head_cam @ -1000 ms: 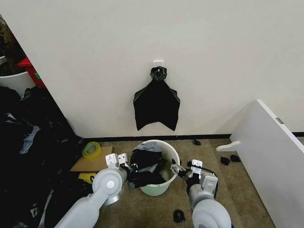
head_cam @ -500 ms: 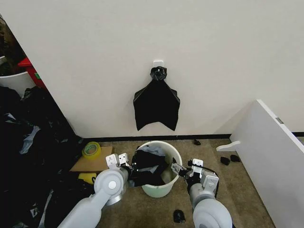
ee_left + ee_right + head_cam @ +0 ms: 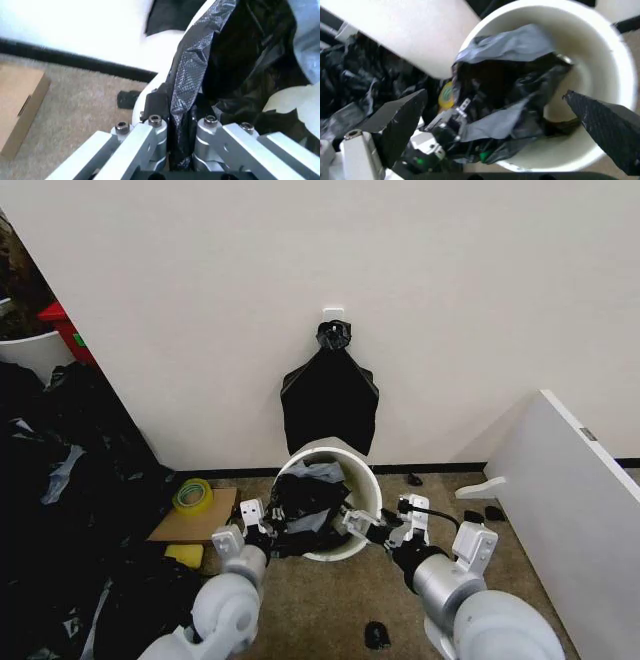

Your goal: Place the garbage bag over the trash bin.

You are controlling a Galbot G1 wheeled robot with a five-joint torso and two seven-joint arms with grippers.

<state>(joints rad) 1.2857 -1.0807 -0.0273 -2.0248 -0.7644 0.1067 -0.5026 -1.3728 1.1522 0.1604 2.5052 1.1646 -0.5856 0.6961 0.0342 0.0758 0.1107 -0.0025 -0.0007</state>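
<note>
At the far left of the head view a heap of black and grey plastic (image 3: 60,480) fills the floor beside the wall, with a red container (image 3: 68,330) behind it near the upper left. Further right, in the lower left-centre, a roll of yellow tape (image 3: 192,495) lies on a flat piece of cardboard (image 3: 190,523).

Beside the cardboard, low in the frame, the left gripper (image 3: 262,523) sits at the near left rim of the trash bin (image 3: 362,492). In the left wrist view its two fingers (image 3: 150,137) stand close together with a fold of the garbage bag (image 3: 192,78) pinched between them, the plastic rising up past the bin's white wall.

The trash bin is in the lower centre of the head view, tilted so that its mouth faces the robot, its far rim just under the flat black bundle (image 3: 329,405) that hangs from a white hook (image 3: 333,313) on the wall. The garbage bag (image 3: 305,505) lies crumpled inside the bin and spills over its left rim.

To the right of the bin's mouth, the right gripper (image 3: 368,527) is at the near right rim; the right wrist view shows its dark fingers (image 3: 400,120) spread wide apart, with the bin's pale inside and the bag (image 3: 505,101) between them, gripping nothing.

At the right edge a white board (image 3: 580,500) leans over the carpet (image 3: 330,610).
</note>
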